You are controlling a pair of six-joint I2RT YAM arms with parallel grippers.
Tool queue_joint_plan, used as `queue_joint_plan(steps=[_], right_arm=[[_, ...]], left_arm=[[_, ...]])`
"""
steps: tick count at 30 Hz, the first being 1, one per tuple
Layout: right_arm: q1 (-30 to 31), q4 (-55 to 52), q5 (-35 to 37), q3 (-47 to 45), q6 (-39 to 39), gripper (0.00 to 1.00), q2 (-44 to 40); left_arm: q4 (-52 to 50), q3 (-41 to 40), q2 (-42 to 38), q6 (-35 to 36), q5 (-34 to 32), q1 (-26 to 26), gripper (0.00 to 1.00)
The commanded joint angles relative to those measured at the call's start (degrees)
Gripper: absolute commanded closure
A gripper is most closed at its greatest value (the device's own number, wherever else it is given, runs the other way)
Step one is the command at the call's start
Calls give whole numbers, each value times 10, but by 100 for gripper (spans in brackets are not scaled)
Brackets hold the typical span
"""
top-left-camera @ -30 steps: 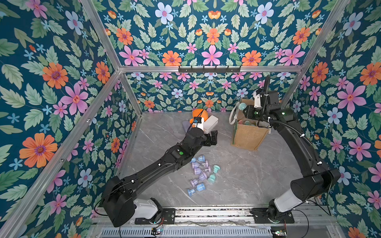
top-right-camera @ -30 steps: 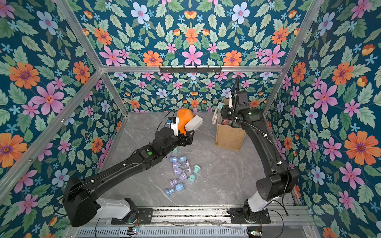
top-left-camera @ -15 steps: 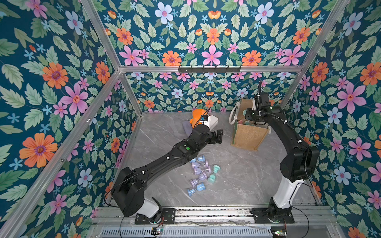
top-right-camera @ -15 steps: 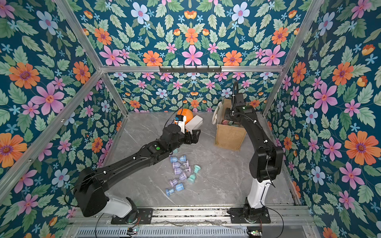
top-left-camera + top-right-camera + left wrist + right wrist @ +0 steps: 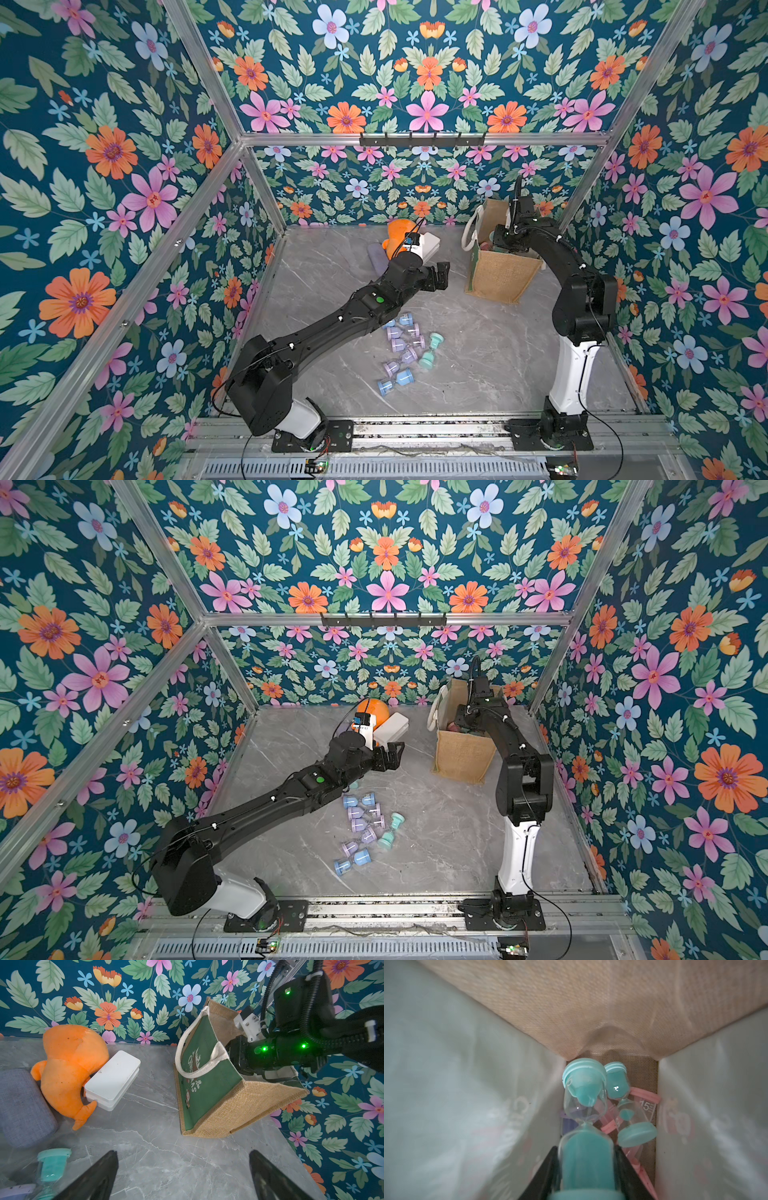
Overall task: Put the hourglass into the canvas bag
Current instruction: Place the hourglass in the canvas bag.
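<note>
Printed "15" on a pink hourglass (image 5: pixel 644 1105) deep in the bag (image 5: pixel 207 1088); white lettering ending "MAS" on its green front. Grey marble desk (image 5: pixel 478 365), floral walls (image 5: pixel 124 187), with plush (image 5: pixel 70 1068), white box (image 5: pixel 112 1078), cushion (image 5: pixel 20 1105) and loose hourglasses (image 5: pixel 405 351) about. Teal hourglass (image 5: pixel 585 1163) gripped in the right claw (image 5: pixel 586 1149) inside the bag; left claw (image 5: pixel 182 1153) spread wide above the desk.

An orange plush toy (image 5: pixel 70 1064) lies between a grey cushion (image 5: pixel 22 1105) and white box (image 5: pixel 113 1078).

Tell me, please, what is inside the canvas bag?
A teal hourglass in the right gripper, a second teal hourglass and a pink hourglass beneath; a purple piece is mostly covered.
</note>
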Motion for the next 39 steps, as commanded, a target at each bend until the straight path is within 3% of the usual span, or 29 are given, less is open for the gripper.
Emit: queue_joint_plan(steps=[1, 8, 18, 31, 39], right_arm=[[2, 15, 0, 2, -8, 61, 13], [2, 10, 5, -1, -6, 59, 36], [2, -11, 12, 14, -4, 39, 33], [3, -48, -37, 43, 35, 27, -77], [50, -87, -21, 37, 46, 24, -183]], left_arm=[[14, -3, -5, 1, -13, 1, 0], [24, -14, -12, -6, -25, 1, 0], [22, -4, -9, -5, -20, 2, 0], [10, -13, -32, -4, -17, 2, 0], [-16, -54, -89, -2, -23, 2, 0]])
